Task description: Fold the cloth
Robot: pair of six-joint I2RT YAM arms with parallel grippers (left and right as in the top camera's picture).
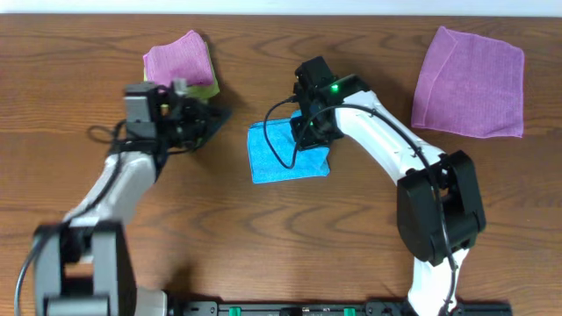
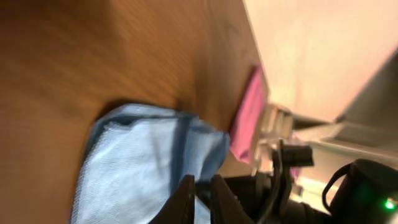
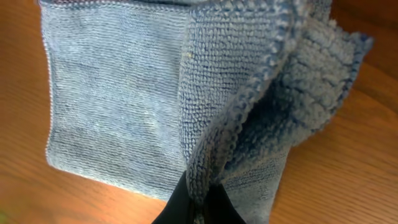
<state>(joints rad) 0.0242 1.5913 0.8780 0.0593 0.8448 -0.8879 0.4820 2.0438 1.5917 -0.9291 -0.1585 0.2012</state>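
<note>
The table (image 1: 263,237) is dark brown wood with a long grain, and a strip of pale wall (image 1: 281,7) runs along its far edge; the left wrist view shows the same wall as a plain cream surface beyond the table's end. At the left, the left gripper (image 1: 215,116) hangs over bare wood, its fingers (image 2: 185,198) drawn almost together with nothing between them. Just behind it, towards the wall, a small folded purple cloth (image 1: 176,60) lies on top of a lime-green cloth (image 1: 209,88). To the right of this gripper, a little apart from its tips, the sky-blue cloth (image 1: 281,158) lies on the wood already doubled over into a rough rectangle. The left wrist camera sees its near corner puckered (image 2: 155,162). The right gripper (image 1: 307,133) stands over the far right part of this cloth and is clamped on it. In the right wrist view its dark fingers (image 3: 177,205) pinch a raised fold (image 3: 230,93) of ribbed fabric, with the stitched hem curling up towards the camera while the rest lies flat to the left of the tips. A green light glows on the right arm (image 1: 334,88). Well to the right of that gripper, near the wall, a large purple cloth (image 1: 470,83) lies spread flat. A dark rail (image 1: 334,309) runs along the table's near edge.
</note>
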